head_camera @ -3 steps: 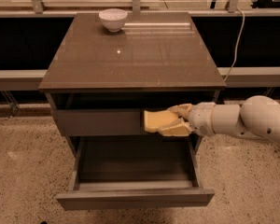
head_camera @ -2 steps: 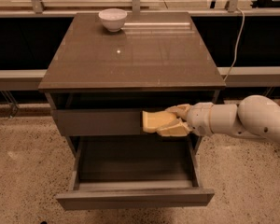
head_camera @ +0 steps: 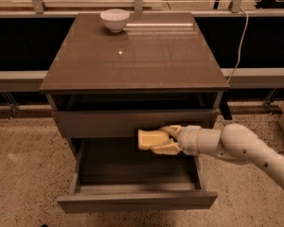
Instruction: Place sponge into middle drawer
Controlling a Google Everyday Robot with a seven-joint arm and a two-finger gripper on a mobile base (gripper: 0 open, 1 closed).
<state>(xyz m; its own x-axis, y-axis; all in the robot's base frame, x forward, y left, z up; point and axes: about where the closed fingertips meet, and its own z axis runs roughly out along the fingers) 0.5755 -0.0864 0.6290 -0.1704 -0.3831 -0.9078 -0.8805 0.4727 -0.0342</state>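
Gripper [head_camera: 166, 140] fingers are closed on the pale yellow oblong foam sponge [head_camera: 149, 139], one cream-coloured finger [head_camera: 169, 129] over its top edge and the other under its bottom edge, so the pick-up part of the job looks done and the block is off any surface. Below the gripper lies the wide grey-brown wooden middle drawer [head_camera: 132, 169], pulled well out, its shallow box showing a bare grey floor with thin side walls and a flat handleless front panel nearest the camera. By my reading, the sponge hangs over the back right part of that opening (how high above the floor I cannot tell), so what remains is to lower it, let go and pull the white arm [head_camera: 246, 148] clear; nothing rests in the drawer yet. Just behind the gripper is the flat front of the upper drawer [head_camera: 109, 123], and whether the sponge brushes it cannot be made out. The sponge itself sticks out to the side of the gripper away from the arm, level, thick, with rounded corners; it shows no obvious squashing, though it looks soft enough to give under a firmer pinch. Well above and beyond the gripper, on the glossy brown counter [head_camera: 132, 60], sits a small white round bowl [head_camera: 115, 19], apart from all this.
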